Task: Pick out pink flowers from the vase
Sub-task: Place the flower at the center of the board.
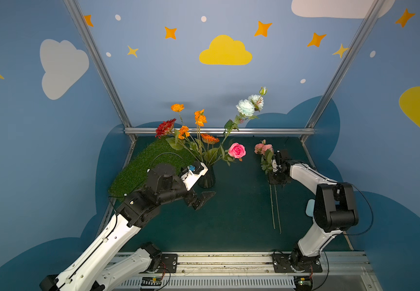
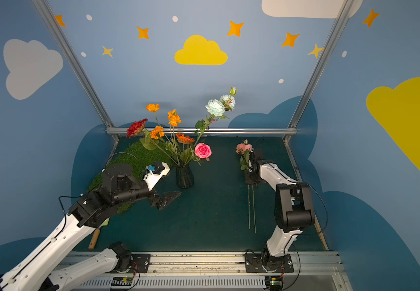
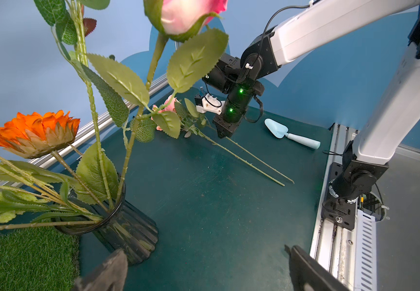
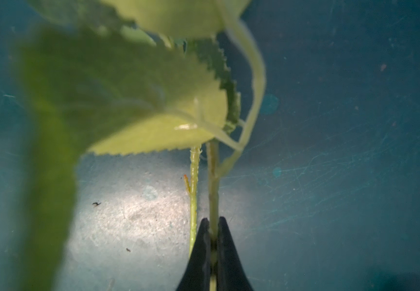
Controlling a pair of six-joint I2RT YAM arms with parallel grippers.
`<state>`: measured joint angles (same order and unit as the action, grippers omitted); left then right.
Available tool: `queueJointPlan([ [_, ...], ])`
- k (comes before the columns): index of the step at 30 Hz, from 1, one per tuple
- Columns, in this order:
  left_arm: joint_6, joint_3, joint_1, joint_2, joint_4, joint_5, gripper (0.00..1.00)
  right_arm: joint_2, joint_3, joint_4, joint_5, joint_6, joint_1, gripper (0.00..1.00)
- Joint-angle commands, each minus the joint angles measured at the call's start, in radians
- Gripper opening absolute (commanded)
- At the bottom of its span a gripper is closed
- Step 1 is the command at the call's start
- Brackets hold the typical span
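The right pincer (image 4: 212, 223) is closed on the thicker of two green stems, with its black tapered jaws pressed on both sides of it. The thinner, thorny stem passes just beside the jaws. Both stems belong to the pale pink flowers (image 1: 263, 148), which lie on the right part of the tabletop (image 1: 229, 216), blooms toward the far side, well apart from the vase (image 1: 207, 180). The left pincer (image 1: 205, 200) is fully open and holds nothing; it is close to the vase base, on its near side. The hot-pink rose (image 1: 237, 150) stands in the vase and leans right, together with orange flowers (image 1: 200, 118), a red flower (image 1: 165, 128) and white-bluish blooms (image 1: 245, 107)

The tabletop is a dark green matt surface; the right wrist view shows fine scratches and small specks on it. A piece of artificial grass (image 1: 141, 171) covers its far left part, and a light blue trowel (image 3: 289, 134) lies near the right edge. The walls (image 1: 178, 83) are blue with white and yellow clouds and orange stars, framed by aluminium profiles (image 1: 219, 131). A metal rail (image 1: 229, 262) carries both arms at the near edge

The vase is dark smoky glass, vertically ribbed, wide below and narrower at the neck. The leaves have serrated edges and pressed veins
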<state>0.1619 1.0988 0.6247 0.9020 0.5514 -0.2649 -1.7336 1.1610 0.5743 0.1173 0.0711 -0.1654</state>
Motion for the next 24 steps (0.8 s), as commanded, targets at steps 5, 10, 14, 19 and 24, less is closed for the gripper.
queueJointPlan([
  [5, -0.01, -0.017, 0.003, -0.014, 0.008, 0.004, 1.0, -0.042, 0.033, -0.033, 0.02, 0.009, 0.003, 0.0],
  [10, -0.019, -0.025, 0.003, -0.031, -0.001, 0.005, 1.0, -0.063, 0.033, -0.04, 0.015, 0.013, 0.002, 0.0],
  [14, -0.015, -0.022, 0.003, -0.031, 0.002, 0.005, 1.0, -0.058, 0.024, -0.045, 0.018, 0.016, 0.001, 0.0],
  [19, -0.018, -0.022, 0.002, -0.027, 0.002, -0.001, 1.0, -0.042, 0.014, -0.055, 0.02, 0.012, 0.001, 0.22],
  [24, -0.025, -0.025, 0.003, -0.031, 0.002, -0.007, 1.0, -0.03, 0.018, -0.05, 0.03, 0.007, 0.0, 0.29],
])
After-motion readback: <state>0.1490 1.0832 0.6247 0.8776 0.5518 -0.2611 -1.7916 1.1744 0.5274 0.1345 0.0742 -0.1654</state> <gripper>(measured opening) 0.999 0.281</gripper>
